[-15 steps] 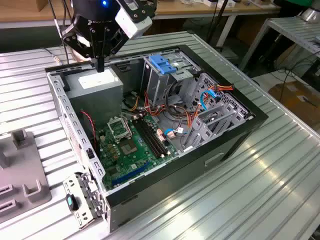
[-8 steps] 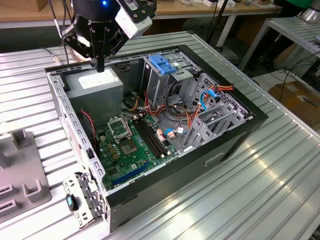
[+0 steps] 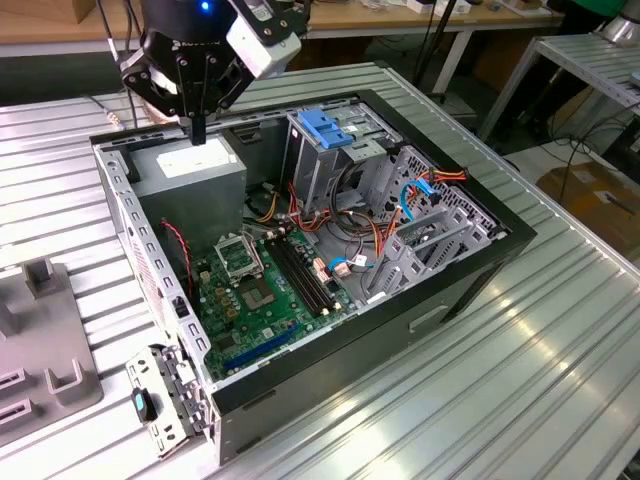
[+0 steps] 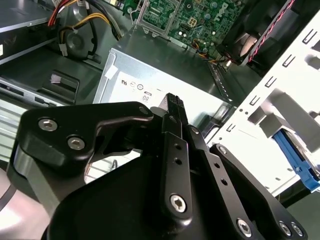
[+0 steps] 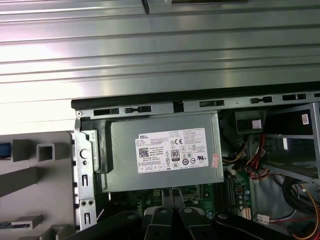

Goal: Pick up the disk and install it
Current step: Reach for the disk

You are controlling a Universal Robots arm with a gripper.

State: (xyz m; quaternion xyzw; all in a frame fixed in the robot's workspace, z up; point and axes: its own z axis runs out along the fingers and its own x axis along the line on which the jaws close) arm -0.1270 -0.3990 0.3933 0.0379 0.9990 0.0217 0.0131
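Gripper (image 4: 173, 101), fingers pressed together and empty, hangs just above the power supply (image 5: 165, 150); the case rim (image 5: 150, 104) is close beside it.

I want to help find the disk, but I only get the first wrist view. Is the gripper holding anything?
Observer: No. In the second wrist view the gripper is shut with nothing in it.
Operator: Is it touching the grey box?
Observer: It doesn't look like it. In the exterior view it hangs above the power supply.
Operator: What's beside that box?
Observer: A metal cage with a blue top stands inside the case, to the exterior view's right of it.
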